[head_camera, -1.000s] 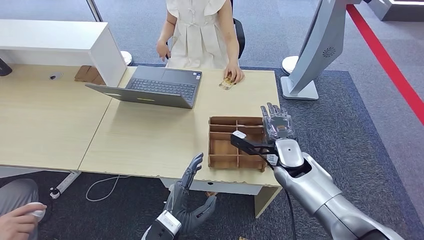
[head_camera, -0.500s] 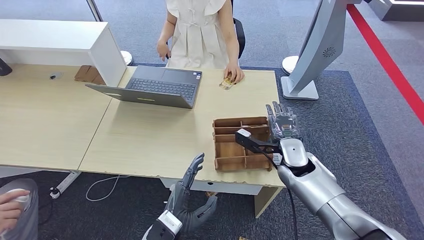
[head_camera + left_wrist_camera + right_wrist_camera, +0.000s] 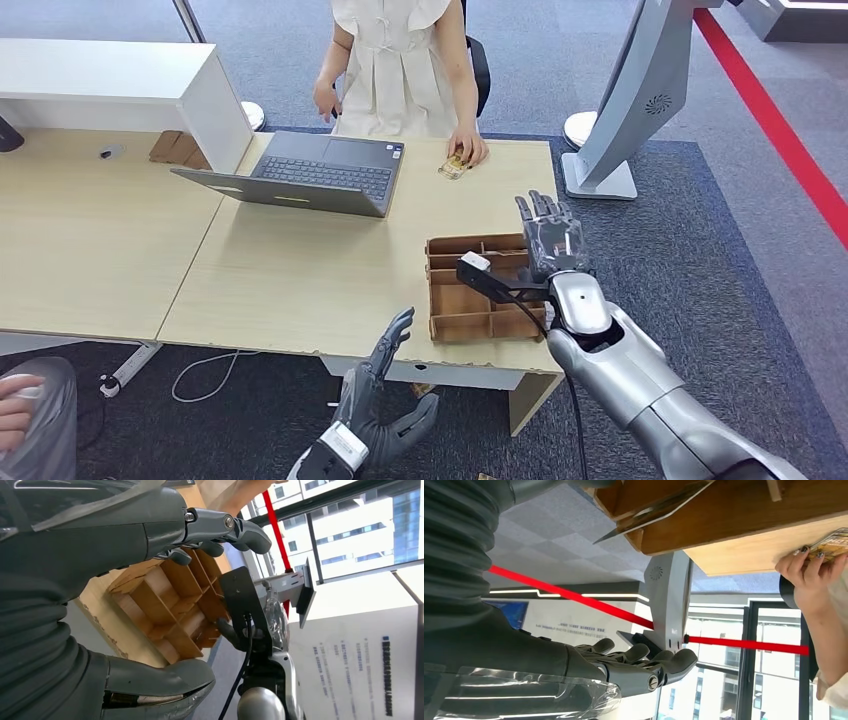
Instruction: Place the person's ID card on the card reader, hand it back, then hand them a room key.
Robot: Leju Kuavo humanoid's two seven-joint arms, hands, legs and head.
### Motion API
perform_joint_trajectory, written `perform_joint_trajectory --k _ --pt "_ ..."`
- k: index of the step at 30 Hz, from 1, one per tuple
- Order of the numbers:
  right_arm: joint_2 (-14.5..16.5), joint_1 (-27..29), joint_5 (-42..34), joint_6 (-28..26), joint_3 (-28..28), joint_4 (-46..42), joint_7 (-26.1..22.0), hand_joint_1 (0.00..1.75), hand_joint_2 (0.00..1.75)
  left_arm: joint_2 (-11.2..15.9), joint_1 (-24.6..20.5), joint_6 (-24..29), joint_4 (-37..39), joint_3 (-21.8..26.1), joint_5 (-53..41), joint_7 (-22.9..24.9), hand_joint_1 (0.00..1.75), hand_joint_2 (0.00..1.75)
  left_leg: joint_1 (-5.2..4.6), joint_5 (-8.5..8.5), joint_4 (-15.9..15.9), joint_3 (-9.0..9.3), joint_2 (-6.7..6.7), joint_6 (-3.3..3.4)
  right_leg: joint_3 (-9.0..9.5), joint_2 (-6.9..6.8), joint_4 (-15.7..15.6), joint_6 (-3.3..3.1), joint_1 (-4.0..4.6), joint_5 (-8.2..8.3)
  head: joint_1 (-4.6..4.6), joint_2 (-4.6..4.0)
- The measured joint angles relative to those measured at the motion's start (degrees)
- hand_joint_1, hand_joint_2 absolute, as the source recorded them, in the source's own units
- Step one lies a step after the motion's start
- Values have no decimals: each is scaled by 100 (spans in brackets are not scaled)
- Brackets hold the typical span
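Note:
Across the table, a person in a white dress rests a hand (image 3: 468, 147) on a small yellowish card (image 3: 453, 165), which lies flat on the tabletop; the same hand (image 3: 808, 575) and card (image 3: 833, 541) appear in the right wrist view. My right hand (image 3: 548, 236) hovers open over the right end of a wooden compartment tray (image 3: 482, 292), fingers stretched and holding nothing (image 3: 636, 666). My left hand (image 3: 378, 402) hovers open at the table's front edge, higher than the tabletop, fingers spread (image 3: 225, 527), near the tray (image 3: 170, 600). A thin flat sheet (image 3: 655, 515) sticks out of one tray compartment.
An open grey laptop (image 3: 312, 172) sits at the table's far left-centre. A white raised counter (image 3: 120, 85) stands at the left. A tall grey stand (image 3: 625, 110) rises off the table's right corner. Another person's hand (image 3: 15, 410) is at the lower left.
The wooden tray has slid slightly to the right. My right hand drifted right, then back left and a little farther over the tray. The left hand barely moved.

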Motion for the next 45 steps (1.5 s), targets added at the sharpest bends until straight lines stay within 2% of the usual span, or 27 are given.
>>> perform_joint_trajectory --k 16,20,21,32,45 --pt "1 57 50 51 3 -54 20 2 175 -31 -20 -92 57 0 -2 -9 0 175 0 0 0 0 0 0 0 0 -1 0 0 0 -1 0" --pt "-1 61 48 69 3 -53 20 171 175 -34 -22 -97 61 0 -2 -10 0 175 0 0 0 0 0 0 0 0 -1 0 0 0 -1 0" --pt "-1 61 38 91 3 -53 20 175 175 -37 -22 -103 63 0 -2 -10 0 175 0 0 0 0 0 0 0 0 0 0 0 0 -1 0" --pt "-23 82 -60 333 -30 -54 21 175 175 -61 -35 -255 99 3 -16 -13 0 175 0 0 0 0 0 0 0 0 -1 0 0 0 0 0" --pt "-26 88 19 143 -138 -38 108 175 175 -107 -38 -361 147 43 -96 2 0 175 0 0 0 -1 0 0 0 0 -1 0 0 0 -1 0"
